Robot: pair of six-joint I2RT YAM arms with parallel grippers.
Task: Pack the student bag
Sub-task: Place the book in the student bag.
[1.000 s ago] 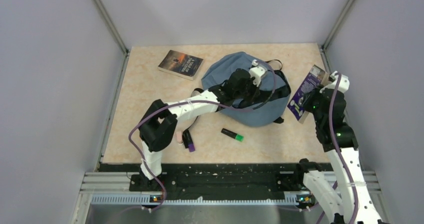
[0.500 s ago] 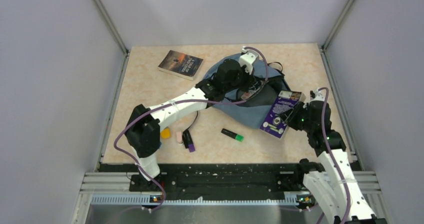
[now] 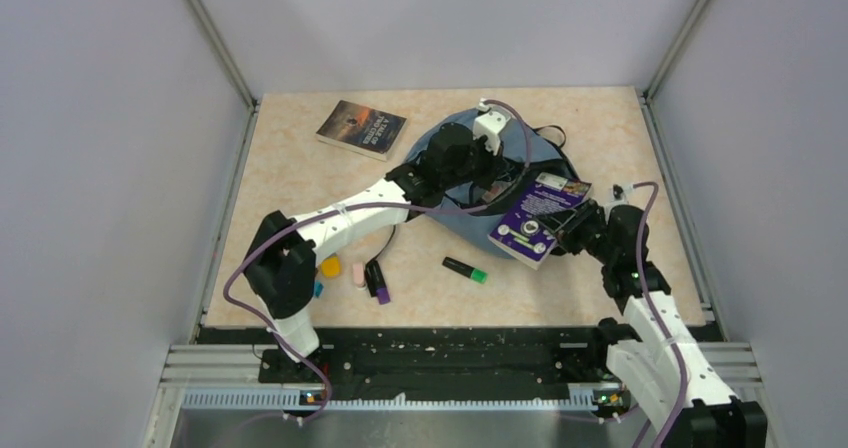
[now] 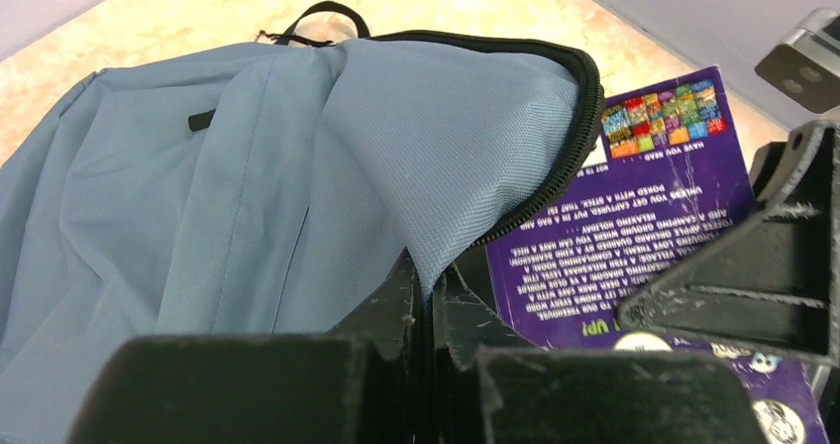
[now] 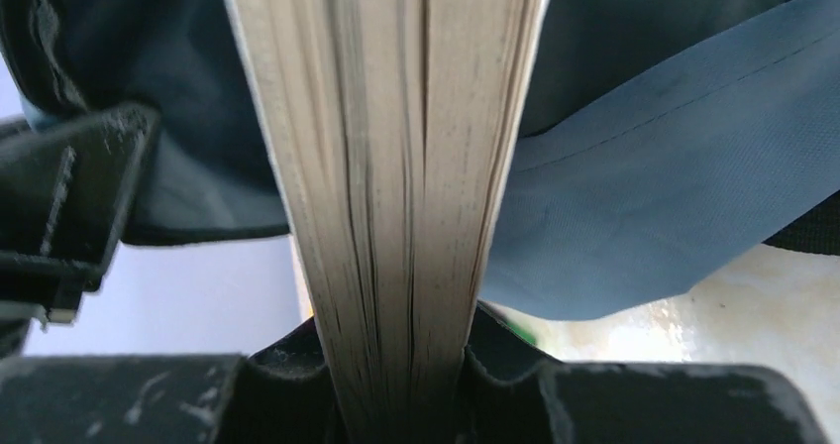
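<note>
Bag (image 4: 248,166): lying far-centre on table (image 3: 300,198). Left gripper (image 4: 424,300) is clamping the fabric at its zipper edge. Right gripper (image 5: 401,360) is gripping purple book (image 5: 396,166) by the pages, tilting it at the bag's mouth, possibly partly inside. Second book (image 3: 362,128): lying left of bag.

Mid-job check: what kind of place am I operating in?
Probably a lab robot test cell: plain grey wall panels box in a beige speckled tabletop, and two white-and-black robot arms are mounted on a metal rail at its near edge.
</note>
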